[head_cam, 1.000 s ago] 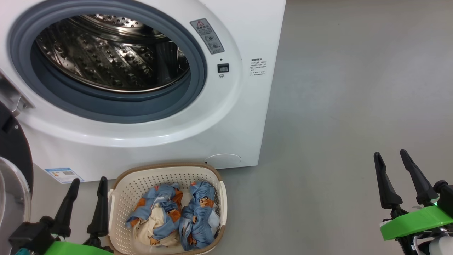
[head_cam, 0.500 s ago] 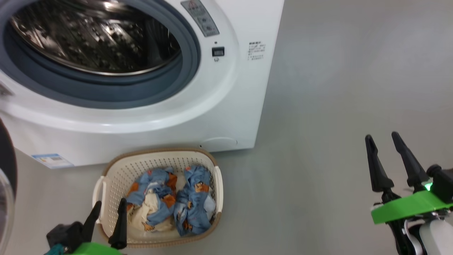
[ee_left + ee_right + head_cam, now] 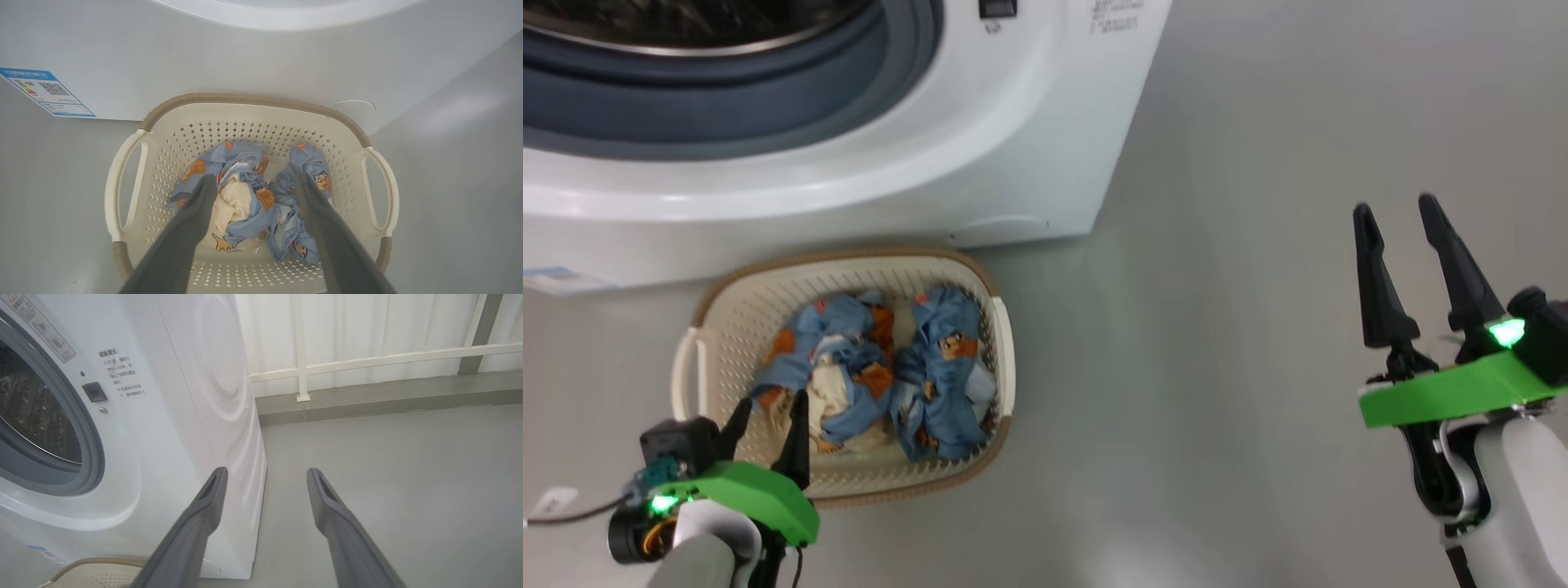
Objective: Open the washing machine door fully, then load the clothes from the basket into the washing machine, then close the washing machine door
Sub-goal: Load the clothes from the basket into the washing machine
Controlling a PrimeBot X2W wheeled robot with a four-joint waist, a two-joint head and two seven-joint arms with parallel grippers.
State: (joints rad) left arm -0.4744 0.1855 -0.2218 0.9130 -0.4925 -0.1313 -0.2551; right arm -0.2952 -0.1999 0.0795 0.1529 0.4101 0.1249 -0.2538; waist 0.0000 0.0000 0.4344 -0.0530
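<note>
Since a second ago the left claw (image 3: 770,408) has dropped and turned to hang over the basket's near edge. The robot's head has also tipped down, so the washer (image 3: 866,180) only seems to have slid up. The claw's two fingers stand wide apart and empty. Seen from that wrist, they straddle the clothes (image 3: 245,204), one tip above the bundle with the cream patch, the other above the bluer one. I'd say it should centre on one bundle, sink straight down, and pinch a thick fold rather than the mesh bottom. The left wrist is pitched steeply down, pointing into the basket. The right claw (image 3: 1395,211) is also spread and empty, and hangs well off to the side over bare floor (image 3: 1217,343). Both garments lie in the basket, which sits on the floor just below the washer's uncovered mouth.
</note>
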